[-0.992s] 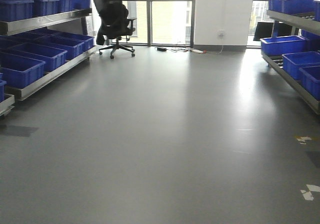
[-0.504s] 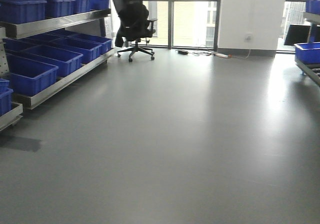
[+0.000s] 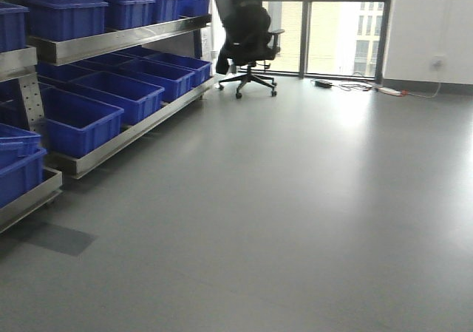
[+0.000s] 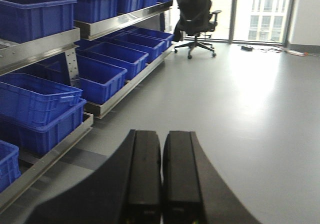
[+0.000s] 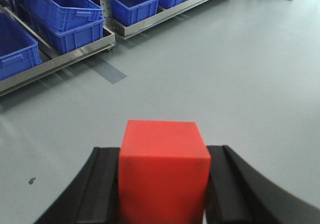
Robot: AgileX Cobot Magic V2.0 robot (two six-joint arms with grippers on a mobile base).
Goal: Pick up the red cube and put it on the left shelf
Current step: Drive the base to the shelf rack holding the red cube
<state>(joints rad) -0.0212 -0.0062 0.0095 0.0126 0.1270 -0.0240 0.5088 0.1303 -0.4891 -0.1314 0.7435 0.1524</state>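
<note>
My right gripper (image 5: 164, 156) is shut on the red cube (image 5: 163, 169), which sits between its two black fingers above the grey floor. My left gripper (image 4: 161, 136) is shut and empty, its fingers pressed together. The left shelf (image 3: 111, 43), a tiered steel rack lined with blue crates (image 3: 74, 121), runs along the left side in the front view. It also shows at the left of the left wrist view (image 4: 42, 47) and at the top left of the right wrist view (image 5: 60, 59). Neither gripper shows in the front view.
A black office chair (image 3: 247, 40) stands at the far end of the shelf by the windows. A power strip and cables (image 3: 369, 88) lie by the back wall. A dark floor patch (image 3: 52, 237) lies near the shelf's closest end.
The front view has swung left: the left shelf now fills more of the left side and looks closer, the chair has shifted right, and the right-hand rack has left the view.
</note>
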